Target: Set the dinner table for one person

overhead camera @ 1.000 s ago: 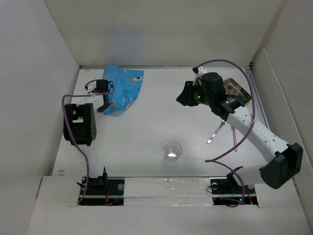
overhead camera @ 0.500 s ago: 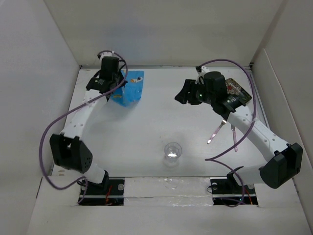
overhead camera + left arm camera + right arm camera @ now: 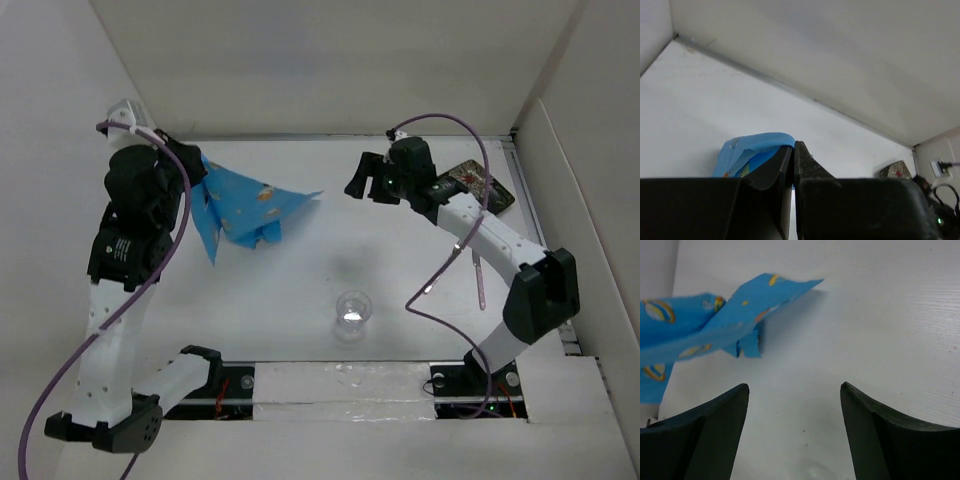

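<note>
The blue cartoon-print cloth mat (image 3: 250, 205) hangs in the air over the back left of the white dinner table (image 3: 300, 265). My left gripper (image 3: 192, 168) is raised high and shut on the mat's upper edge. In the left wrist view the cloth (image 3: 747, 152) is pinched between the closed fingertips (image 3: 793, 146). A free corner of the mat points right toward my right gripper (image 3: 353, 178), which stands open and holds nothing. In the right wrist view the mat (image 3: 715, 320) floats ahead of the wide-open gripper (image 3: 792, 390), apart from it.
A clear glass (image 3: 352, 309) stands at the near middle of the table. A dark patterned plate (image 3: 482, 186) lies at the back right, with a pink utensil (image 3: 478, 280) and a second one (image 3: 441, 270) in front of it. White walls enclose the table.
My left arm has lifted the blue mat off the table and raised it high. My right gripper has opened wide and shifted left toward the mat.
</note>
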Controlling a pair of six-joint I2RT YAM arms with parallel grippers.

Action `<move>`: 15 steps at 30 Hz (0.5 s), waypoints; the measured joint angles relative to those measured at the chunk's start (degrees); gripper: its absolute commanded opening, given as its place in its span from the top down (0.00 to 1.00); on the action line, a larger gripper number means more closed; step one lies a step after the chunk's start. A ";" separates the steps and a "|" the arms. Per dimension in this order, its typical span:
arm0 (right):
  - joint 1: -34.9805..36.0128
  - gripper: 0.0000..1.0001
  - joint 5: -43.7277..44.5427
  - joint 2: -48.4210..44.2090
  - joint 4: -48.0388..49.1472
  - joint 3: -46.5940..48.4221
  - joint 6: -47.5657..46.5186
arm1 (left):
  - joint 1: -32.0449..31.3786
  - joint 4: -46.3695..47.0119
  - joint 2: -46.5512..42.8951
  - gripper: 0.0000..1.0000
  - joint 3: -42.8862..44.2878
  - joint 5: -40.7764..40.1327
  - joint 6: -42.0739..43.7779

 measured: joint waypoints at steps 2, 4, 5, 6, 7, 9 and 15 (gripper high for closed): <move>0.09 0.22 1.29 4.15 0.57 0.90 0.63 | 0.00 -0.59 -3.85 1.00 -5.90 -0.26 -1.11; 0.20 0.22 2.56 8.31 0.85 1.22 1.22 | -0.02 -1.49 -6.93 1.00 -11.43 -0.33 -2.16; 0.28 0.22 3.10 10.08 0.83 1.25 1.49 | -0.02 -1.81 -8.15 1.00 -13.55 -0.37 -2.67; 0.35 0.22 3.56 11.91 0.79 1.53 1.79 | -0.02 -2.03 -9.16 1.00 -15.91 -0.35 -3.19; 0.50 0.22 3.93 13.99 0.83 2.03 2.27 | -0.02 -2.75 -10.12 1.00 -17.88 -0.35 -3.61; 0.96 0.23 4.39 17.46 0.83 3.13 3.13 | -0.02 -3.89 -11.98 1.00 -21.05 -0.33 -4.44; 5.33 0.29 6.75 26.80 -0.39 9.73 5.51 | -0.02 -5.07 -16.35 1.00 -25.73 0.22 -5.84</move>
